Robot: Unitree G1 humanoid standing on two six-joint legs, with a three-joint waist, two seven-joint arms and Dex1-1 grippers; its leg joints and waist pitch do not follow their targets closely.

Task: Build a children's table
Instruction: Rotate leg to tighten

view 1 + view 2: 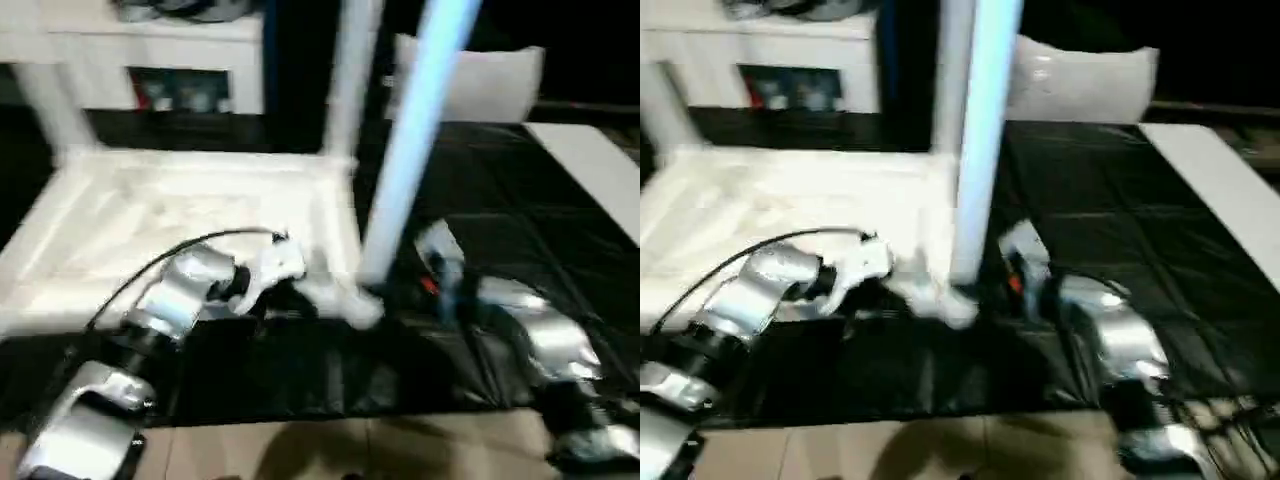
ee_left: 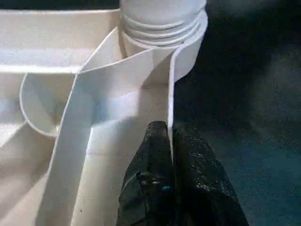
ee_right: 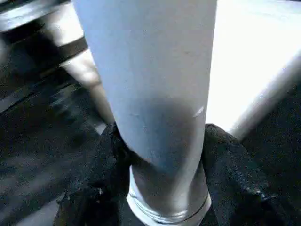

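Tabletop (image 1: pixel 150 210) lies underside-up on the black mat, white, ribbed. 2 far legs stand seated, judging by the head views; near-right leg (image 1: pixel 415 140) is at its socket (image 2: pixel 164 33), threads exposed, not fully home. Left gripper (image 2: pixel 171 150) pinches the rim wall; right gripper (image 3: pixel 160 155) clamps that leg.

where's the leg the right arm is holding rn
In the left eye view the leg stands nearly upright at the tabletop's near right corner socket, gripped low by the right gripper, with the left gripper pinching the rim beside it.
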